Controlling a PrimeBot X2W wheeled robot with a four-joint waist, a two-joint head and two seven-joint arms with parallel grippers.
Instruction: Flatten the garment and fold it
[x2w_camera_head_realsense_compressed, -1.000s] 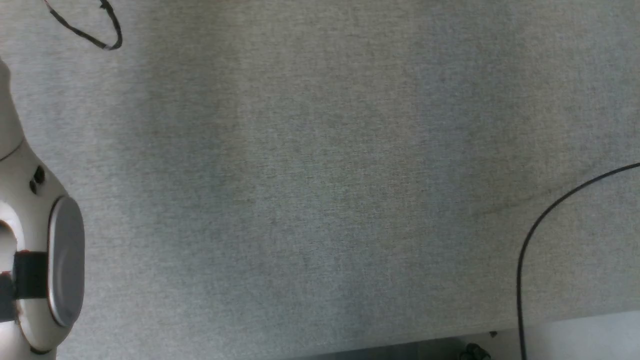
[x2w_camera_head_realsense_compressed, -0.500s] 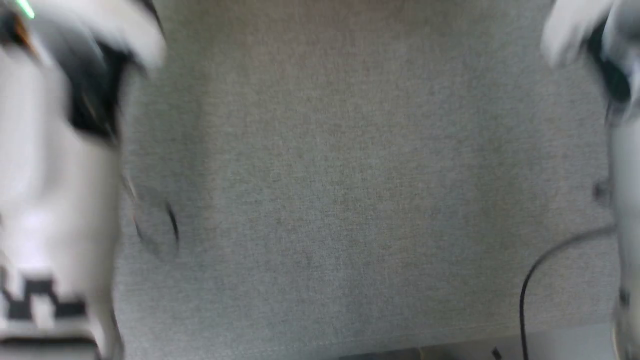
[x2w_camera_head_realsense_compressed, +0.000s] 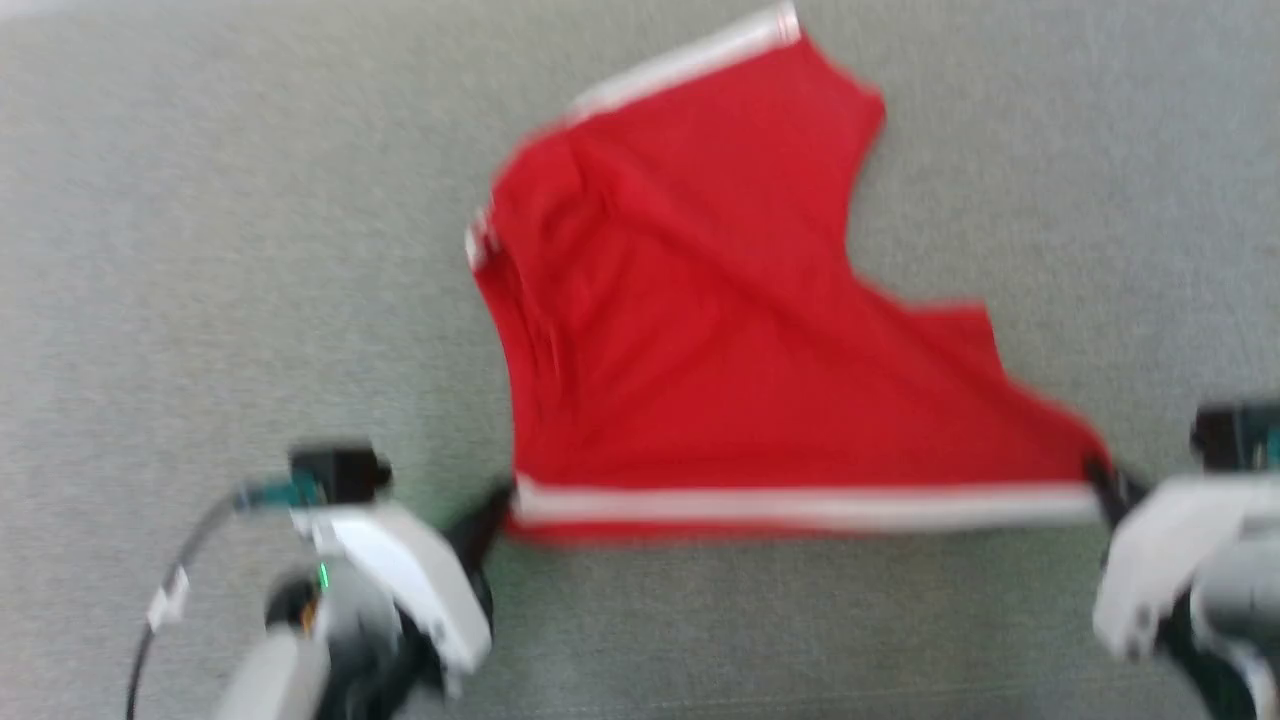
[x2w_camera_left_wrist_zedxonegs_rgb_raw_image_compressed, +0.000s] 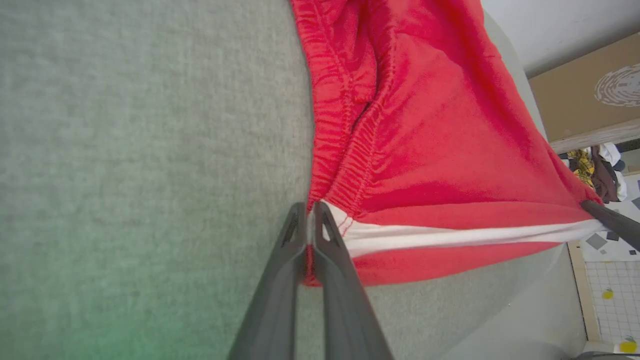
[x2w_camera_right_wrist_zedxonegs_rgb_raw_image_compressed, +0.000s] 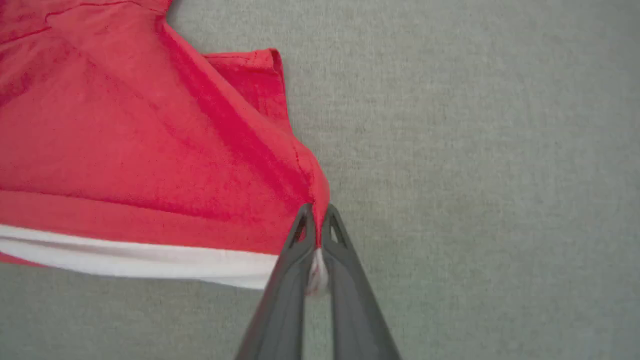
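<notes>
head view, blurred: the bright red soft jersey shorts with white stripes (x2w_camera_head_realsense_compressed: 720, 330) lie spread on the grey fabric-covered surface (x2w_camera_head_realsense_compressed: 200, 250), their white-striped edge pulled straight between the two grippers. the left gripper (x2w_camera_head_realsense_compressed: 497, 508) clamps one end of that edge, the right gripper (x2w_camera_head_realsense_compressed: 1103, 482) the other.

left wrist view: the left jaws are closed on the corner where the gathered waistband (x2w_camera_left_wrist_zedxonegs_rgb_raw_image_compressed: 345, 165) meets the white stripe. the shorts run beyond the tips and to their right.

right wrist view: the right jaws pinch a red-and-white corner, and the cloth spreads out to their left.
</notes>
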